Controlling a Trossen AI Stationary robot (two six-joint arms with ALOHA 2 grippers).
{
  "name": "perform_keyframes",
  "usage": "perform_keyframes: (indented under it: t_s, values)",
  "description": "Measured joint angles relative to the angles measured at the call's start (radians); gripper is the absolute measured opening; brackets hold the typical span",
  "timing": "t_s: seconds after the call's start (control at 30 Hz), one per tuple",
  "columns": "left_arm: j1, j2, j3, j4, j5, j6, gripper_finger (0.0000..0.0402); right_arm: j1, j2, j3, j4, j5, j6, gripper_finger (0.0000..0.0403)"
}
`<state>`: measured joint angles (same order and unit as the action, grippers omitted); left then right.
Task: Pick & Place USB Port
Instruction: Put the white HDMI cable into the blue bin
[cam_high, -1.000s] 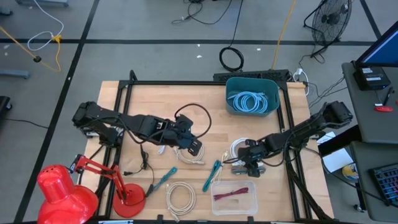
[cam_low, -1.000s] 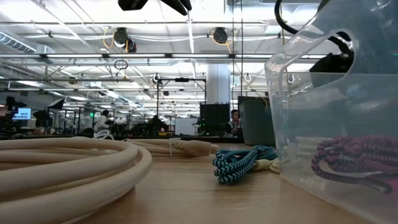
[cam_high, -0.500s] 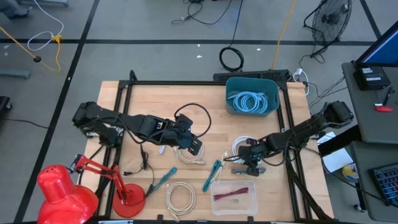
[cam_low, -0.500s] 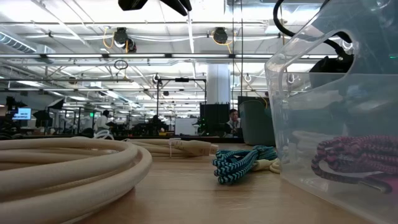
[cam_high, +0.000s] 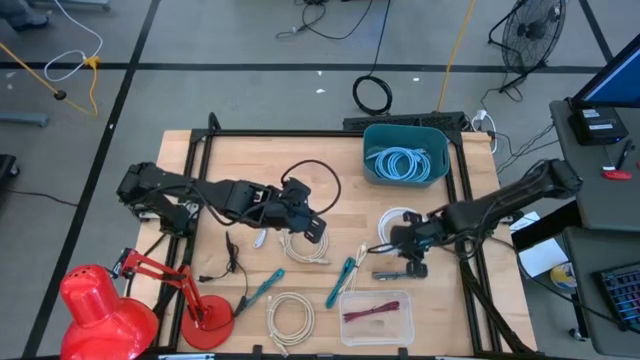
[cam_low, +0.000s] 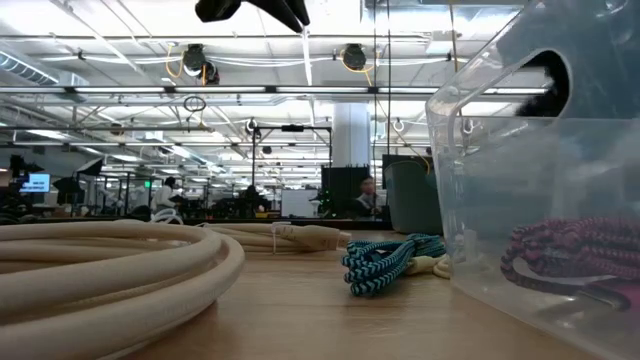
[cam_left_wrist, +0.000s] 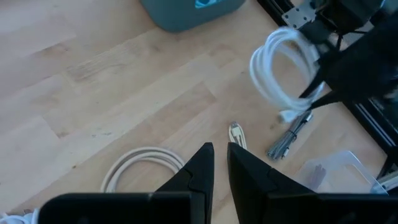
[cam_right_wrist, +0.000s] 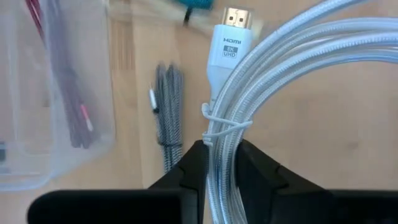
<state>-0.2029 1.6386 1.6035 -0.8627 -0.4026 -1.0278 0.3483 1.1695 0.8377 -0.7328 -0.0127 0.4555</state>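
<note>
While our right hand stays clamped on the coiled, braided white HDMI cable, our left hand hangs nearly closed above the wooden surface.

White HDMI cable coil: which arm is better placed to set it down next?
Right. The right gripper is already shut on the white HDMI cable coil, lifted beside the clear container. The left gripper holds nothing and sits across the table.

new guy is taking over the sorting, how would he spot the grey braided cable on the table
Start at the clear plastic bin at the table's front edge, holding a red cable. Just behind it, below the right gripper, lies the grey braided cable, a short straight bundle. Unlike the white HDMI coil the right fingers hold, it is grey and flat on the wood.
</note>
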Motion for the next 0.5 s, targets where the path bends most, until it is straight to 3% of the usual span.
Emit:
perform_keyframes:
  t_s: [0.3,0.5]
  values:
    - [0.031,0.000,0.000,0.001,0.000,0.017,0.0046,-0.075,-0.044,0.295,-0.266,0.204,-0.040,0.0053]
    - [0.038,0.000,0.000,0.003,0.000,0.021,0.0046,-0.209,-0.043,0.416,-0.321,0.356,0.001,0.0053]
